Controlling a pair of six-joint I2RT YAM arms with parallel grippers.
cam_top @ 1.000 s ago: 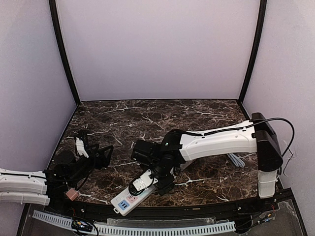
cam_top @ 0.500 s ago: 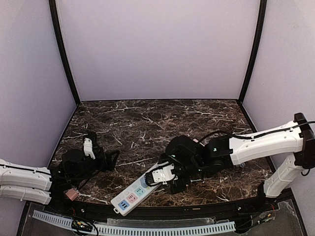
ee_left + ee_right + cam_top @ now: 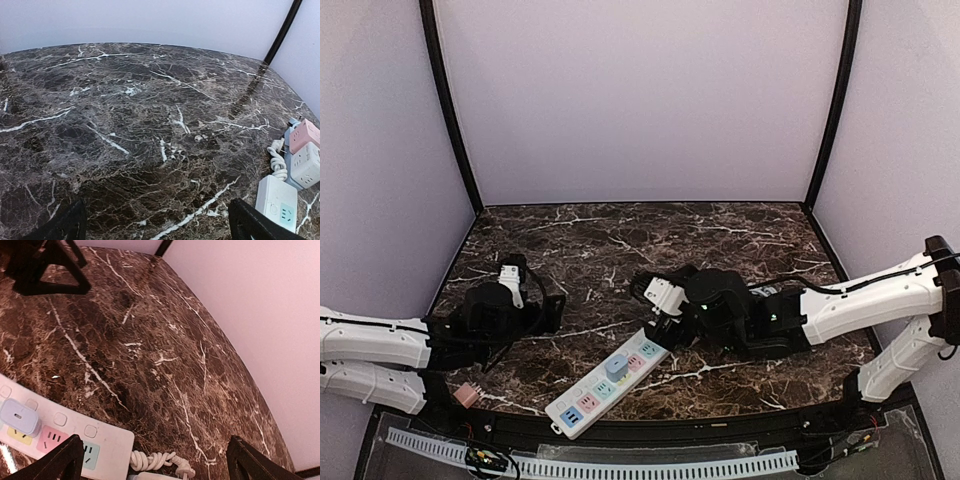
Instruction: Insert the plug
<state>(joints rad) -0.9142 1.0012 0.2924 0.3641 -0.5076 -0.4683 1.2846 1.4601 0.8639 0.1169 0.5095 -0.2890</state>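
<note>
The white power strip [image 3: 605, 385] lies slantwise near the table's front edge. A pale blue plug [image 3: 616, 367] stands in one of its middle sockets, and the right wrist view shows the same plug [image 3: 20, 416] seated in the strip [image 3: 65, 432]. My right gripper [image 3: 650, 310] hovers open just behind the strip's far end, its dark fingertips [image 3: 65, 460] spread wide with nothing held between them. My left gripper [image 3: 552, 312] is open to the left of the strip, with nothing between its fingers [image 3: 255, 225].
A coiled white cord [image 3: 155, 460] lies off the strip's end. In the left wrist view a pink cube adapter [image 3: 305, 135] and a white cube adapter [image 3: 306, 162] sit beside the cord [image 3: 276, 161]. Lilac walls and black corner posts [image 3: 445, 110] enclose the marble table [image 3: 620, 240].
My right gripper has drawn back from the strip toward the rear, leaving the blue plug standing in its socket. The left gripper has shifted right.
</note>
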